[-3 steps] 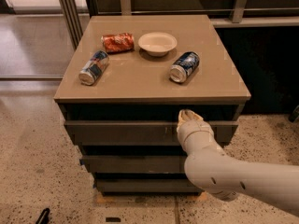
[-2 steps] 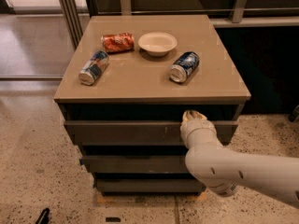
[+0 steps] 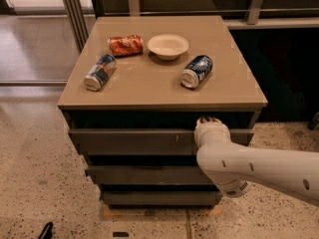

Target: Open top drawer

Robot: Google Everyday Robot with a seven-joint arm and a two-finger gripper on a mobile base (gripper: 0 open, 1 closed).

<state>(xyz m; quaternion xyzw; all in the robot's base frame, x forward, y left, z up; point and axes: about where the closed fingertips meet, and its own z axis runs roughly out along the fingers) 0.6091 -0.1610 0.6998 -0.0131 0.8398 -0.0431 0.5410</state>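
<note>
White rounded gripper (image 3: 208, 119) at upper lip of dark grey-brown flat-fronted top drawer (image 3: 134, 142), right end; grip state cannot tell. Just beyond, blue metal can (image 3: 196, 70) lying on smooth tan tabletop (image 3: 149, 88), label unreadable; pale round bowl (image 3: 168, 46) farther left

the gripper (image 3: 208, 120) sits in the narrow gap above the top drawer (image 3: 129, 142), the tabletop (image 3: 149, 89) overhanging close above.

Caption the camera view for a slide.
End effector at the top drawer's upper edge, right of centre; three cans and a bowl on the cabinet top.
</note>
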